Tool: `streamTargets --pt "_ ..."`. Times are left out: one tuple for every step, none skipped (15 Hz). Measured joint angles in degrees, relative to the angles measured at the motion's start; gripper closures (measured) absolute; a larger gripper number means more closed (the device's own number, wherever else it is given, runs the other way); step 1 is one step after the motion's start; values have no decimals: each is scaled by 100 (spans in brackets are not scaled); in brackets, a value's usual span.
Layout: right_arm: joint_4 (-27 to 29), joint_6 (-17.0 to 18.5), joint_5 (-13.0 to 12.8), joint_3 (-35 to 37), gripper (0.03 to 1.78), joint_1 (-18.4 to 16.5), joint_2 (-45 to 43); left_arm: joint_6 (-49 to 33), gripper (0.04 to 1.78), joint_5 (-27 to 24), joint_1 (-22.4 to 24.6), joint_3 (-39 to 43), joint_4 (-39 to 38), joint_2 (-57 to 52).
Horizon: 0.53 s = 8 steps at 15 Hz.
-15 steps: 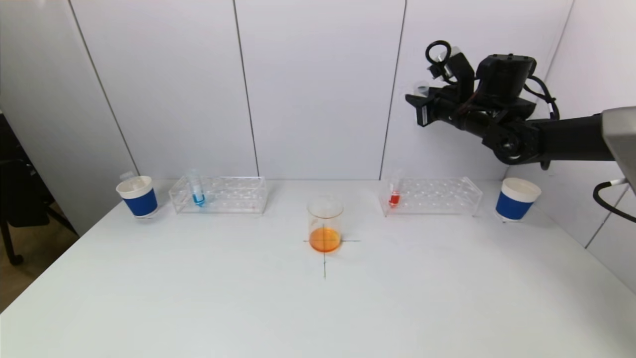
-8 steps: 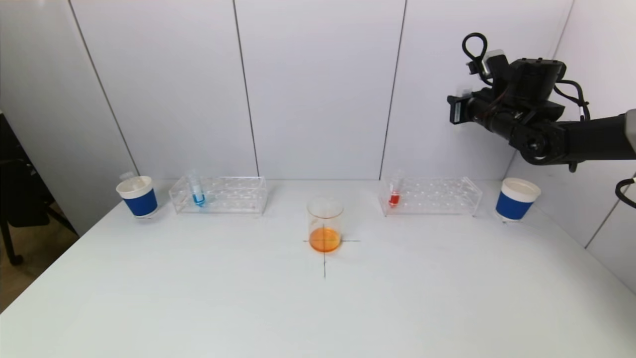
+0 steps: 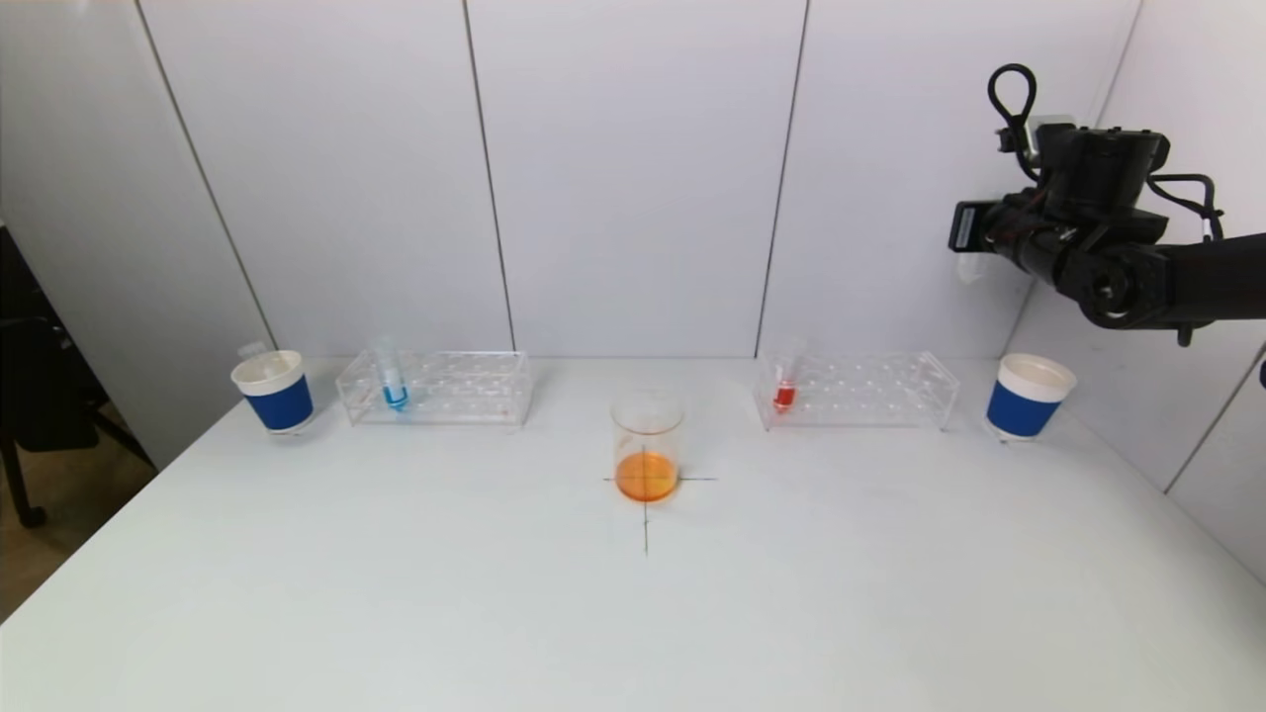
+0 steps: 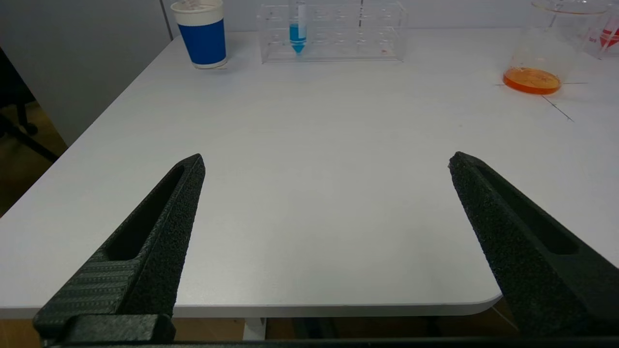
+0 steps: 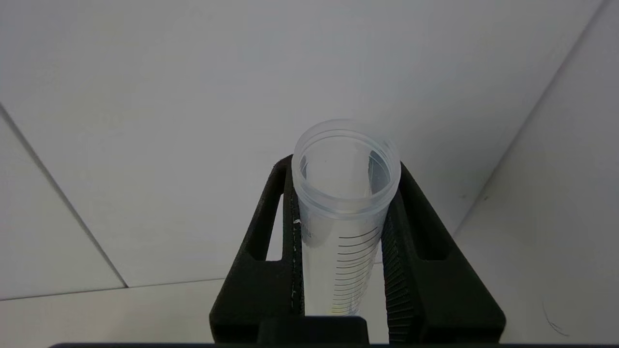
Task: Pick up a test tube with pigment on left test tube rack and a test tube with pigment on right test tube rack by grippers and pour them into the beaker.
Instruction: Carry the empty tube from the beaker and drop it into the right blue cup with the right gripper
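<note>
A glass beaker with orange liquid stands at the table's middle; it also shows in the left wrist view. The left rack holds a tube with blue pigment. The right rack holds a tube with red pigment. My right gripper is high at the far right, above the right blue cup, shut on an empty clear test tube, its mouth open. My left gripper is open and empty over the table's near left edge, out of the head view.
A blue-and-white paper cup stands left of the left rack. Another one stands right of the right rack. White wall panels close the back and the right side. A black cross mark lies under the beaker.
My right arm has swung to the right with the empty tube, from above the right rack to above the right cup. Nothing on the table has moved.
</note>
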Motion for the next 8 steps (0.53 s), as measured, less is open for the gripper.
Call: streamTargets --pt "7 44 -11 12 130 -79 0 0 6 2 0 0 0 0" --pt "7 98 -20 17 130 -173 2 0 6 0 0 0 0 0" --pt "7 149 -30 22 130 -295 11 0 6 2 -2 0 0 0" --pt "2 199 -37 22 130 -405 24 0 6 0 0 0 0 0" --pt "0 246 -39 22 130 -507 44 2 6 2 0 0 0 0" --pt "0 260 -37 23 130 -612 77 -2 6 2 0 0 0 0" --pt "0 262 -34 28 130 -706 108 0 6 5 0 0 0 0" --pt "-1 265 -37 33 130 -802 155 -2 6 2 0 0 0 0"
